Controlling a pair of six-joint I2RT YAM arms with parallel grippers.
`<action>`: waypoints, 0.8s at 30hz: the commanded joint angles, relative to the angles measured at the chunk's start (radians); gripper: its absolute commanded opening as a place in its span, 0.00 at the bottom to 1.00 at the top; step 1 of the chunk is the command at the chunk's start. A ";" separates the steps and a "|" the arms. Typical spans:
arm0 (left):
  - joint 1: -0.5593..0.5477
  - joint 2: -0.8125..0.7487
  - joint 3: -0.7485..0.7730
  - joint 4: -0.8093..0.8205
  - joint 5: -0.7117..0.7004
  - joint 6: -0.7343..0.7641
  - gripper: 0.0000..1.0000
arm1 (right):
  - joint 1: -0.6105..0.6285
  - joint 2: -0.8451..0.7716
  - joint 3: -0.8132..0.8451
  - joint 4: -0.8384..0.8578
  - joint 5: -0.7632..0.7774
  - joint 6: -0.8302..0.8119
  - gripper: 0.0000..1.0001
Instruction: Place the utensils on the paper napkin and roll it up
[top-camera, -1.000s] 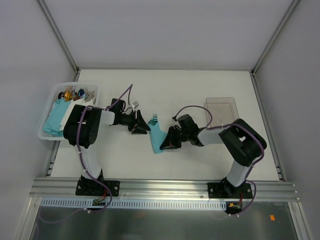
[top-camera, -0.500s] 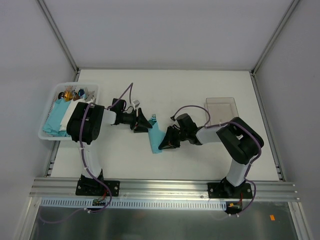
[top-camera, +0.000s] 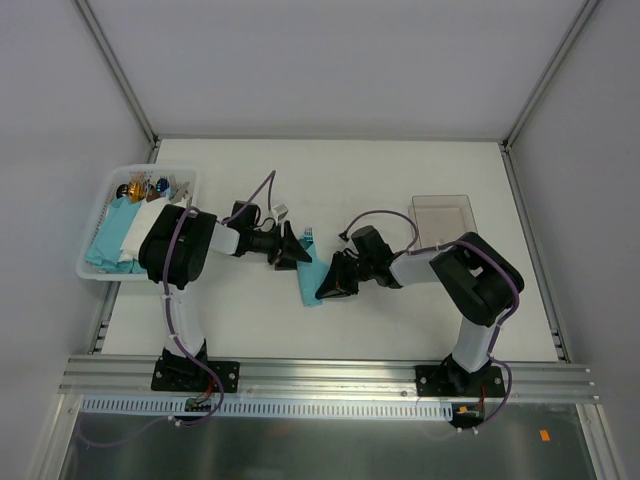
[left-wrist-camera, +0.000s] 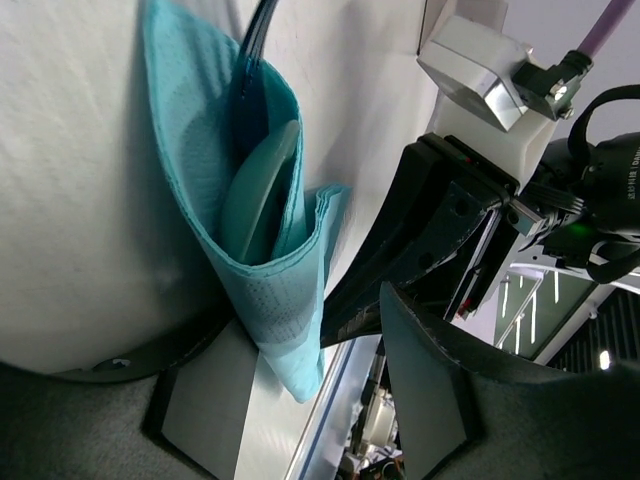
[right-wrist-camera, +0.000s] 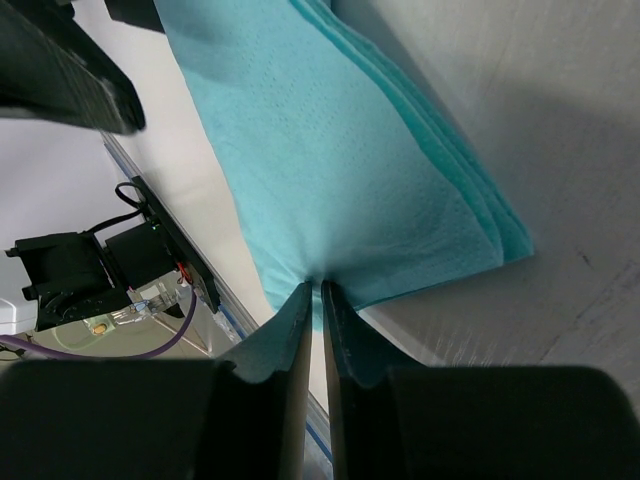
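The teal-blue paper napkin (top-camera: 313, 277) lies mid-table, folded over the utensils. In the left wrist view the napkin (left-wrist-camera: 200, 150) forms a pocket holding a teal spoon (left-wrist-camera: 262, 185) and a darker blue handle (left-wrist-camera: 256, 40). A utensil tip (top-camera: 308, 236) pokes out of the far end. My left gripper (top-camera: 292, 251) is open at the napkin's far left side, and the napkin's lower corner rests against one finger (left-wrist-camera: 200, 400). My right gripper (top-camera: 333, 281) is shut on the napkin's edge (right-wrist-camera: 330, 200), with its fingertips (right-wrist-camera: 300, 310) pinching the paper.
A white basket (top-camera: 92, 270) at the left edge holds teal and white napkin bundles and small items. A clear plastic tray (top-camera: 445, 214) stands at the back right. My right arm's gripper (left-wrist-camera: 440, 220) shows close by in the left wrist view.
My left gripper has moved right, closer to the napkin. My right gripper has barely moved and keeps holding the edge.
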 joint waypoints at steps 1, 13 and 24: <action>-0.034 0.062 -0.052 -0.038 -0.137 0.038 0.52 | 0.005 0.062 -0.025 -0.142 0.127 -0.058 0.13; -0.046 0.097 -0.034 -0.018 -0.117 0.009 0.23 | 0.007 0.063 -0.025 -0.142 0.126 -0.056 0.13; -0.036 0.019 0.031 -0.053 -0.008 0.058 0.00 | -0.013 -0.107 -0.043 -0.145 0.124 -0.085 0.20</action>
